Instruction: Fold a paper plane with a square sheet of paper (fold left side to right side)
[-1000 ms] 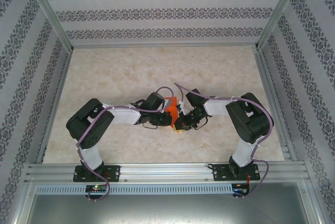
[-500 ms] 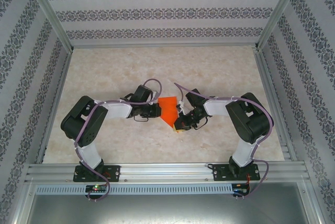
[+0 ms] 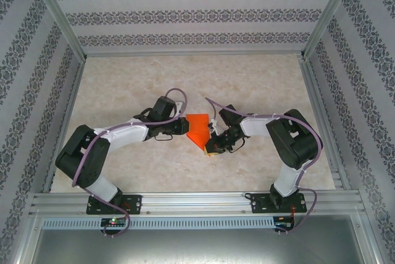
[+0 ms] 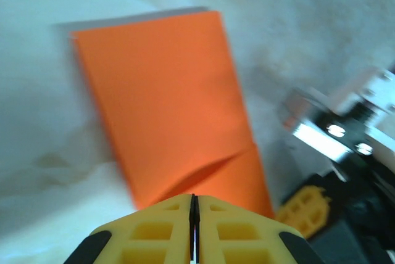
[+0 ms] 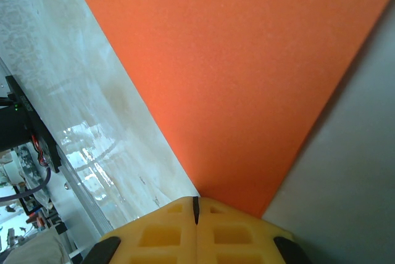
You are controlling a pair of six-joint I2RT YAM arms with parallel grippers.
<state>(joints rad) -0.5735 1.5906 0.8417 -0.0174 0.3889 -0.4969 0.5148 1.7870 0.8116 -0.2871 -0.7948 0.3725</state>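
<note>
The square sheet of paper (image 3: pixel 197 127) is bright orange-red and lies folded flat mid-table, narrowing to a point at its near right. My left gripper (image 3: pixel 184 126) is shut, its tips at the sheet's left edge. In the left wrist view the paper (image 4: pixel 166 103) spreads out ahead of the closed left gripper (image 4: pixel 192 197), with a shallow raised fold near the tips. My right gripper (image 3: pixel 212 147) is shut, its tips at the paper's pointed corner. In the right wrist view the paper (image 5: pixel 247 79) runs down to the closed right gripper (image 5: pixel 196 201).
The marble tabletop (image 3: pixel 154 79) is boxed in by aluminium rails at the sides (image 3: pixel 321 122) and front (image 3: pixel 197 201), with patterned walls behind. The right arm's yellow finger (image 4: pixel 305 205) shows beside the paper in the left wrist view.
My left gripper has drawn left from over the middle of the paper to its left edge, and the sheet now lies uncovered and flat. The right arm has not moved.
</note>
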